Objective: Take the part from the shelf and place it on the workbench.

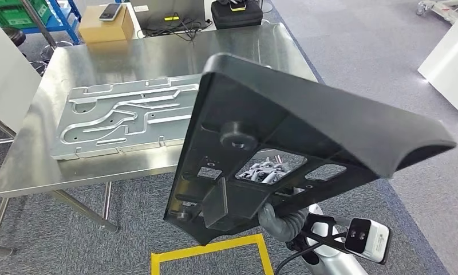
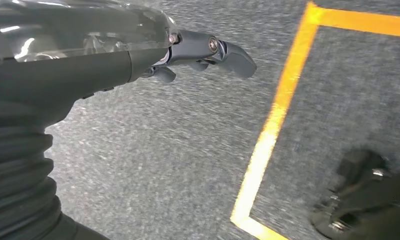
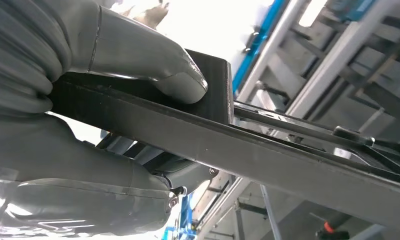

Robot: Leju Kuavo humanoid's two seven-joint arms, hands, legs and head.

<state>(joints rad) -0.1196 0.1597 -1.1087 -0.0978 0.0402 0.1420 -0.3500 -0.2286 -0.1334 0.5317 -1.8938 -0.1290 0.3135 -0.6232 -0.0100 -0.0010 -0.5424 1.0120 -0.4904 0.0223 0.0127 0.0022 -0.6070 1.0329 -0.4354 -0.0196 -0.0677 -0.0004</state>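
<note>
The large black moulded plastic part [image 1: 284, 123] — a flat panel with a raised rim, a round boss and several cut-out windows — is held up in the air in front of the robot, tilted, its near lower edge gripped by the right hand [image 1: 278, 220]. In the head view the panel hangs over the near right portion of the shiny stainless-steel workbench [image 1: 43, 154], not resting on it. In the right wrist view the right hand [image 3: 88, 100] clamps the black part [image 3: 268, 155] with the thick grey thumb [image 3: 153, 60] pressed flat on one face and the rest of the hand beneath the other face. On the workbench lies a long silver machined aluminium plate [image 1: 118, 117] with routed channels, its right part hidden behind the held panel. At the far edge of the workbench sit a brown cardboard box [image 1: 105, 26] and a black case [image 1: 236, 14]. The left hand [image 2: 198, 52] hangs over grey carpet [image 2: 163, 165] beside a yellow tape line [image 2: 273, 125] — its fingers [image 2: 235, 57] are stretched out and hold nothing. A yellow tape square [image 1: 209, 255] marks the carpet below the part.
</note>
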